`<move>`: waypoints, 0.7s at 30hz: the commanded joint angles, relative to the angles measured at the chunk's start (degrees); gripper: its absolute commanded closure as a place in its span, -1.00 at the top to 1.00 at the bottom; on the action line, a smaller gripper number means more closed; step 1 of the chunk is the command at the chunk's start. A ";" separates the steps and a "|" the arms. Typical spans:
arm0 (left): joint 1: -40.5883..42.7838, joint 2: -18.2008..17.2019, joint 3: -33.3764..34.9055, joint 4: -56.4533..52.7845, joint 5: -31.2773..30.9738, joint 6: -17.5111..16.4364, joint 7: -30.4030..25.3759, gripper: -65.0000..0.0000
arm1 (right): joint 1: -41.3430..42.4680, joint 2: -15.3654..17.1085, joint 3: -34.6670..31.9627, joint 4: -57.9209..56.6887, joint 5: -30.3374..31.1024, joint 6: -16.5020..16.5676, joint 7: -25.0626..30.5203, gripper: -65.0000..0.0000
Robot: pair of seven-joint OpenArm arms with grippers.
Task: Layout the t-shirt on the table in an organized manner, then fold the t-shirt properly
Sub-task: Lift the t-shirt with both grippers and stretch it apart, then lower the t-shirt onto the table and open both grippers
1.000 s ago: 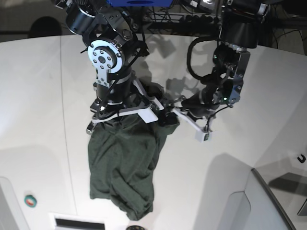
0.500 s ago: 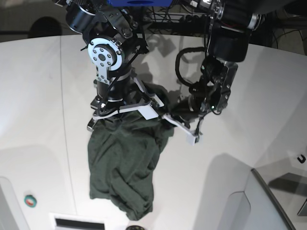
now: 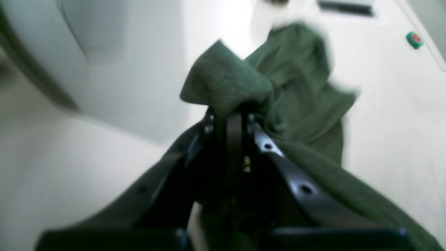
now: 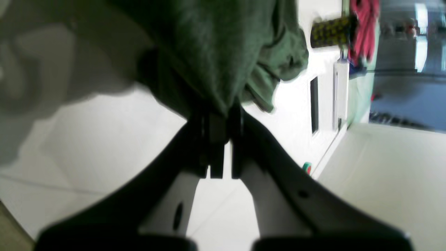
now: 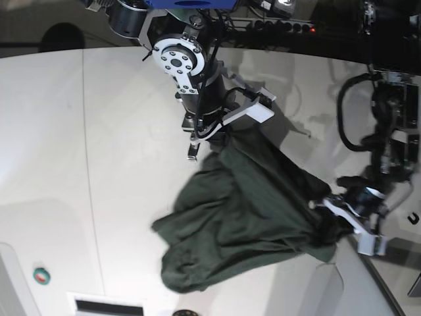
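Pinching the t-shirt [image 5: 250, 197] between both arms (spread well apart), left fingers [image 5: 327, 224] and right fingers [image 5: 220, 141] clamp cloth.

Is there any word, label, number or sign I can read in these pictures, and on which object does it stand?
There is no readable text in any view.
The t-shirt is plain dark green, with no print visible.
The table shows no writing.
The round green and red button shows no legible marking.
The yellow-and-black patterned object is too blurred to read.
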 commanded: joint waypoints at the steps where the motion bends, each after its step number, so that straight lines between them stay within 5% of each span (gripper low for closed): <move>1: -2.11 -1.68 -1.61 3.35 -0.22 0.23 0.10 -1.00 | 0.10 -2.18 -3.25 0.20 -2.32 -0.31 0.54 -1.00; 8: -10.20 -2.04 -7.06 13.11 -0.22 0.23 12.50 -1.00 | 8.36 -2.26 -5.98 2.40 -2.49 5.41 0.10 -1.00; 15: -17.94 -0.89 -6.45 13.73 0.40 0.23 12.85 -1.00 | 12.23 -2.97 -5.36 5.38 -2.58 6.46 -0.60 -1.00; 18: -23.13 4.56 -0.82 11.62 7.52 1.28 12.67 -1.00 | 11.79 -3.06 -0.09 5.47 -2.49 6.46 -2.71 -1.00; 21: -27.08 14.14 4.98 7.31 17.45 1.90 11.97 -1.00 | 9.86 -2.62 8.88 5.56 -2.23 6.73 -3.24 -1.00</move>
